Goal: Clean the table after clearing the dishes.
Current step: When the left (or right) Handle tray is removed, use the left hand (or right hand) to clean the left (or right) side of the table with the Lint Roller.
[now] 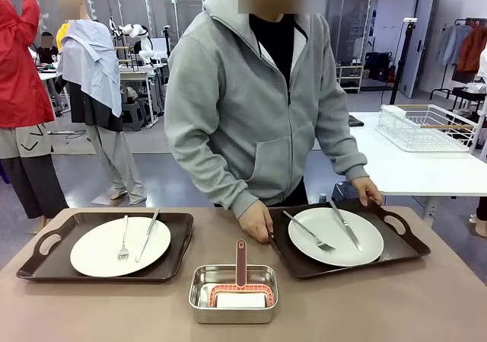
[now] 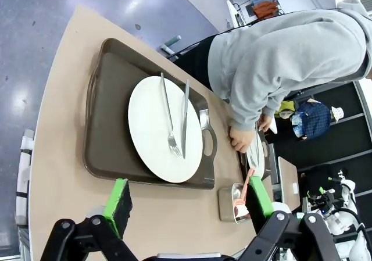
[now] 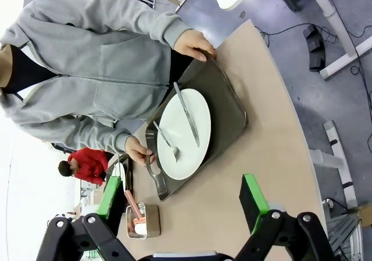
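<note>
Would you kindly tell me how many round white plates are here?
2. One round white plate sits on the left dark brown tray; the other on the right tray, which the person grips.

Trays (image 1: 181,239), pan (image 1: 233,316) block middle; table (image 1: 396,304) front corners free.

The brown-taupe desk (image 1: 426,304) carries a steel pan (image 1: 233,292) near its robot-side edge. The left tray (image 1: 181,243) and right tray (image 1: 283,254), both dark brown, flank the pan, slightly beyond it and apart from it.
</note>
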Tool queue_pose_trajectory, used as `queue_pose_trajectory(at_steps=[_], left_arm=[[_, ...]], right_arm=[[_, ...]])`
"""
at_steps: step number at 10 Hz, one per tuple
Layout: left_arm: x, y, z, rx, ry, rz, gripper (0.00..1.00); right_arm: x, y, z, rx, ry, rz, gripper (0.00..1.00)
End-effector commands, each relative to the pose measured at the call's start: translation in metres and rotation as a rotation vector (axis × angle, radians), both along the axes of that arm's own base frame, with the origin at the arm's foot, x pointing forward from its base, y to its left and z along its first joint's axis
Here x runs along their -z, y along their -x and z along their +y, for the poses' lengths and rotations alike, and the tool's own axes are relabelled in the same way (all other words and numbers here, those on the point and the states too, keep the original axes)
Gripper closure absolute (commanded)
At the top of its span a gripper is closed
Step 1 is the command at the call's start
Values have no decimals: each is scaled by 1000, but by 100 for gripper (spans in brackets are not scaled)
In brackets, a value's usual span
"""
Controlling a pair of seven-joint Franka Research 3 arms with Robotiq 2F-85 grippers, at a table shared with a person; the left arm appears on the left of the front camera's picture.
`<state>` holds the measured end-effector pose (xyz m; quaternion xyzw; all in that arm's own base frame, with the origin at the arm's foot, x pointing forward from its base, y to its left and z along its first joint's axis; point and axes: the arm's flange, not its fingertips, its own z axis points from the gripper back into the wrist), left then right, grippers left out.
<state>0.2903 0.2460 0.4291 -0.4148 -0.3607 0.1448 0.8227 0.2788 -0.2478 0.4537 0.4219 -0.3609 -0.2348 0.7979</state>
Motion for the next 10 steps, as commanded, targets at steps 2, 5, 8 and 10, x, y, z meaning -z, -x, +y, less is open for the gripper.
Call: queue_pose_trajectory(at_steps=[2, 5, 8, 10], left_arm=[[0, 1, 4, 13, 2, -11, 0], [0, 1, 4, 13, 2, -11, 0], [0, 1, 4, 13, 2, -11, 0], [0, 1, 4, 13, 2, -11, 0]], right_arm=[[1, 1, 1, -5, 4, -26, 0], [1, 1, 1, -5, 4, -26, 0], [1, 1, 1, -5, 4, -26, 0], [1, 1, 1, -5, 4, -26, 0]])
